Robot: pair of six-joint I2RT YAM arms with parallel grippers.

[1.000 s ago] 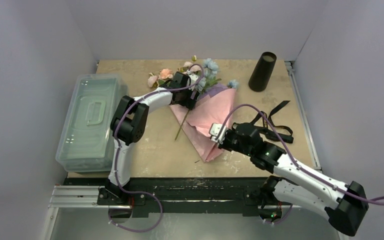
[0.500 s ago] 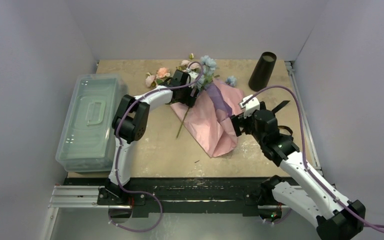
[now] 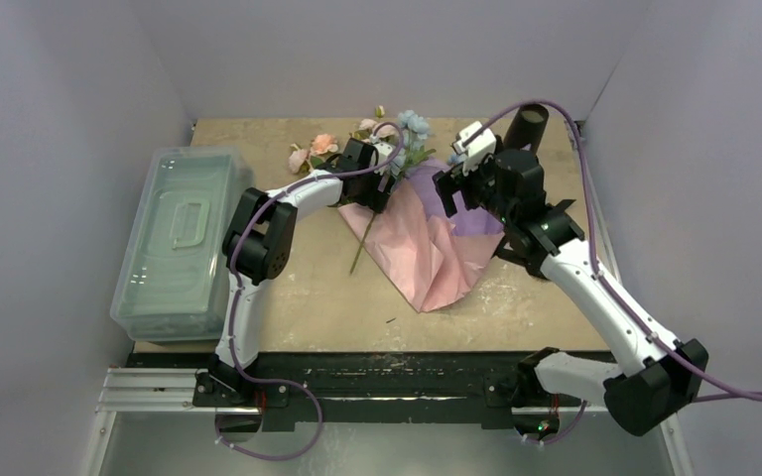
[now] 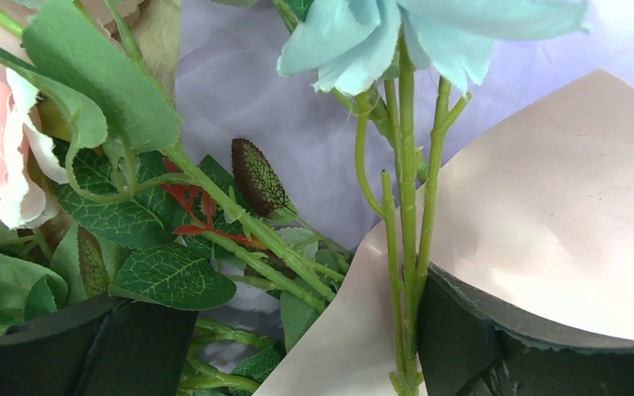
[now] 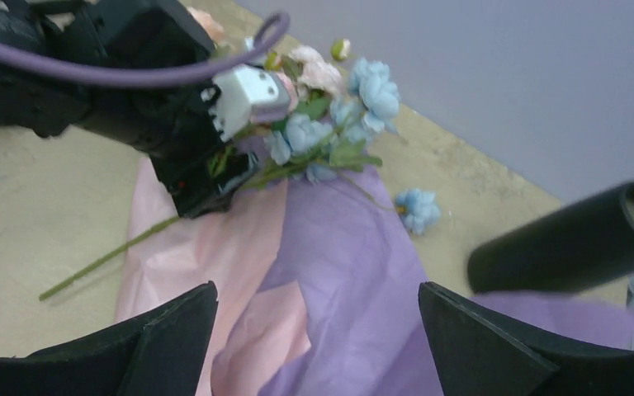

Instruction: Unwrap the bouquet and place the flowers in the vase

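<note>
The left hand [image 3: 381, 180] is down on the bunch with its jaws wide apart, and the stems [image 4: 403, 247] pass through the gap without being clamped. The blue blooms' stems lie just beside one finger, while the leafy ones slant towards the other. The flowers [image 3: 398, 137] fan out just beyond this hand, and their long axis runs back under it, across the opened paper [image 3: 425, 253] towards the near edge of the bench [image 3: 327, 288]. The jaws therefore stand across the stems, which looks right for closing on them. The right hand [image 3: 449, 190] hangs above the lilac part of the paper, to the right of the left hand, with its jaws spread and nothing between them. The vase [image 5: 570, 243] stands upright just beyond and to the right of the right hand, well apart from the left one. Lifted stems would probably have to travel rightwards and turn upright, stem ends down, or pass to the nearer right hand.
</note>
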